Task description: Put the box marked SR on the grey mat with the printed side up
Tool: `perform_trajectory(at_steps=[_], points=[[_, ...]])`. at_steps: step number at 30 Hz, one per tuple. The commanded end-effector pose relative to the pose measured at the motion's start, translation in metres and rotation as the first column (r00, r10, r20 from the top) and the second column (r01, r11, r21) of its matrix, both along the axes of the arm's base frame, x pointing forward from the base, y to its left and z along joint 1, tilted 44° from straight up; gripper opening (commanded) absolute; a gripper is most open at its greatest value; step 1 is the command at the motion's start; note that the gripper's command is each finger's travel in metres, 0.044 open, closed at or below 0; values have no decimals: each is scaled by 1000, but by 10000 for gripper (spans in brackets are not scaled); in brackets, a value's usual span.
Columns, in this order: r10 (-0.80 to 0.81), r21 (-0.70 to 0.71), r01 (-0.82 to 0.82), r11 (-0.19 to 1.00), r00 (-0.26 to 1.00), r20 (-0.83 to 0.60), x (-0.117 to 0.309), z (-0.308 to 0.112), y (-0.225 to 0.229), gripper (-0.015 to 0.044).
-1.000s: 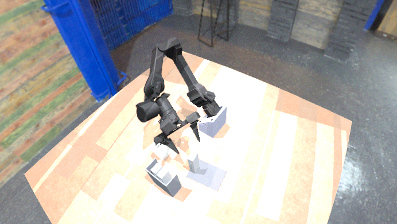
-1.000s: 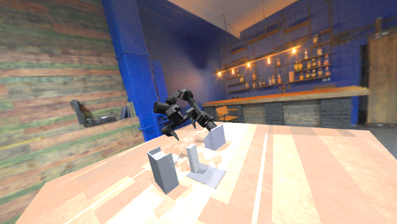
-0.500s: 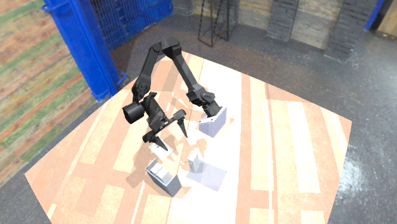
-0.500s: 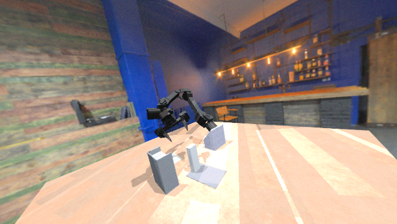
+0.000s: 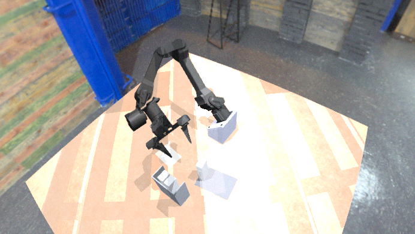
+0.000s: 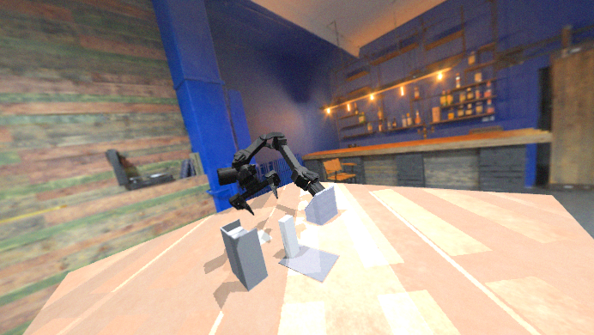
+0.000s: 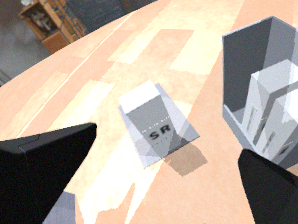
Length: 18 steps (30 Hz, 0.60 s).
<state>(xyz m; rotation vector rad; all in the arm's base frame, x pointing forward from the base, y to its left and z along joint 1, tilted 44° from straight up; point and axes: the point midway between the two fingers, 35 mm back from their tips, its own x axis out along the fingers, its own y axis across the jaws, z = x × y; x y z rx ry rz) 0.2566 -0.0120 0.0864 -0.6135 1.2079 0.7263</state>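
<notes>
White and upright on the mat (image 5: 223, 183) (image 6: 318, 265) (image 7: 182, 131), the SR box (image 5: 202, 170) (image 6: 288, 238) (image 7: 150, 116) showed its dark print sideways. Above the mat's level, the gripper (image 5: 181, 149) (image 6: 264, 205) (image 7: 168, 143) stood empty, fingers apart.

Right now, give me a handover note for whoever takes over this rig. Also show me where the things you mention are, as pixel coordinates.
Gripper (image 5: 181, 150) (image 6: 265, 206) (image 7: 168, 143): open, nothing held, raised above the table.
SR box (image 5: 202, 170) (image 6: 288, 237) (image 7: 159, 127): standing upright on the grey mat (image 5: 223, 183) (image 6: 319, 264) (image 7: 180, 134), print on a side face.
Other two boxes (image 5: 167, 177) (image 7: 272, 107): standing in the bin (image 5: 180, 195) (image 6: 253, 262) (image 7: 240, 65).
Done: SR picked out and on the mat.
Left: lay it print up, then let go and back clear.
</notes>
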Motion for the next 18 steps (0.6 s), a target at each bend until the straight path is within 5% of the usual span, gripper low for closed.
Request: perform_trajectory(at_steps=[1, 18], points=[[3, 2, -3, 1000, 1000, -3, -1, -6, -4, 440], [3, 0, -3, 1000, 1000, -3, -3, -26, -23, 440]])
